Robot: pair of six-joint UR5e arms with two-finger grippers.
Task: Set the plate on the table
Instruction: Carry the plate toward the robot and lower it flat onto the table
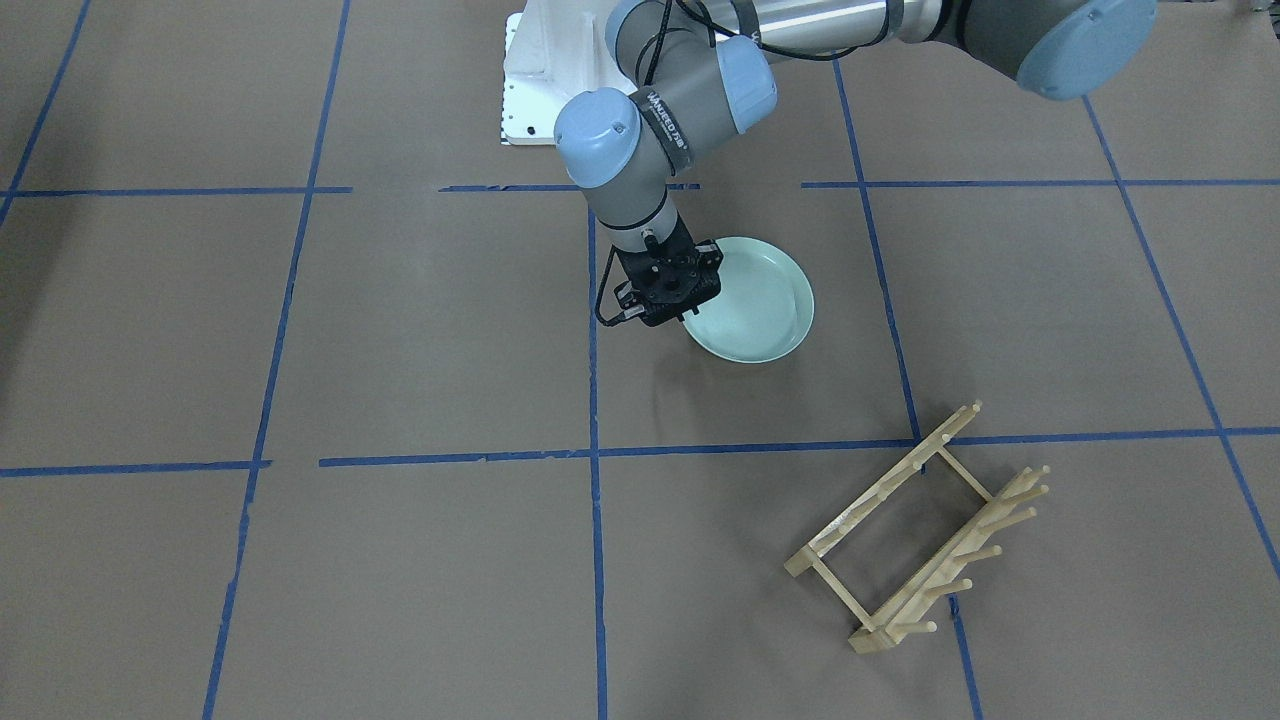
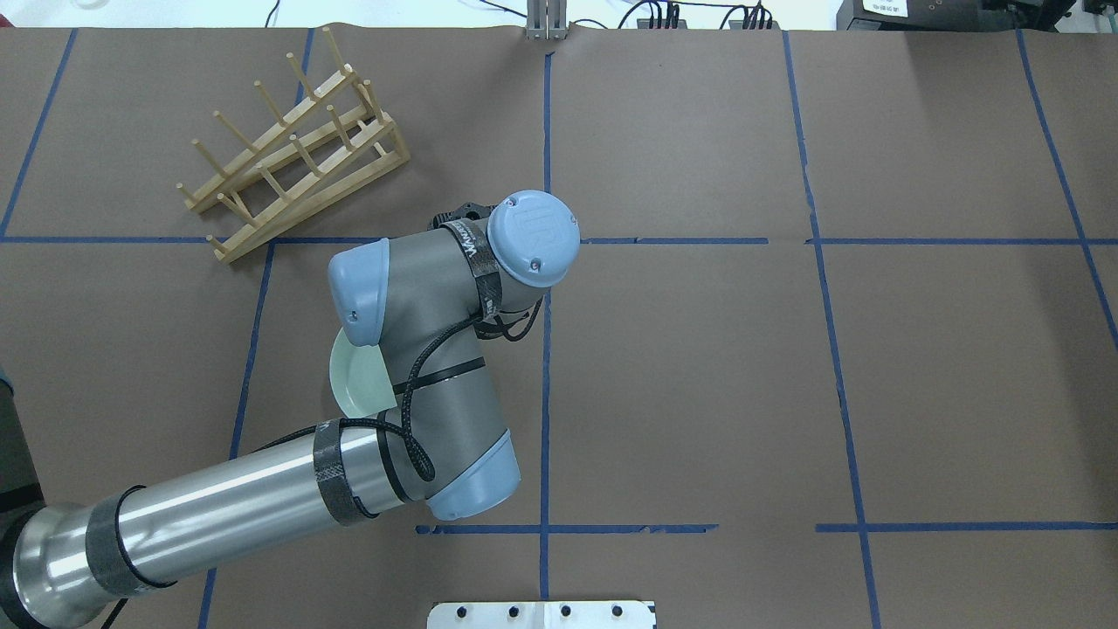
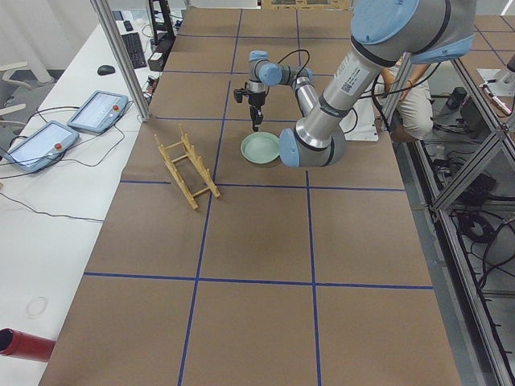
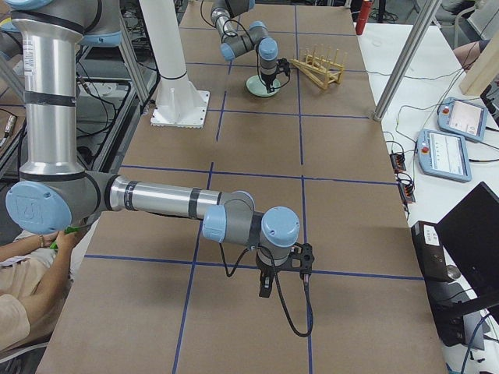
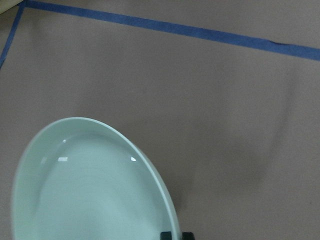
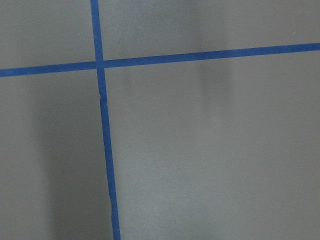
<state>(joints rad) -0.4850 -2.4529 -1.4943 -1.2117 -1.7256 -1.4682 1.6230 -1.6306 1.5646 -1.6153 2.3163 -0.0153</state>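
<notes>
Centre of the front-facing view: plate (image 1: 760, 305), pale green, low over the table (image 1: 420, 340), contact unclear; left gripper (image 1: 680, 305) clamped on its rim. Rack (image 1: 915, 530), lower right, well apart. Right gripper (image 4: 267, 284): finger state cannot be told.

Light wooden peg rack (image 1: 935, 572); two tablet-like pendants (image 3: 98, 111), keyboard (image 3: 134, 50) and mouse (image 3: 107, 70) on a white side bench (image 3: 48, 233)

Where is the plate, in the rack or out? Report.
Out. The plate is apart from the rack, whose pegs are all bare; the left gripper is at its rim.
</notes>
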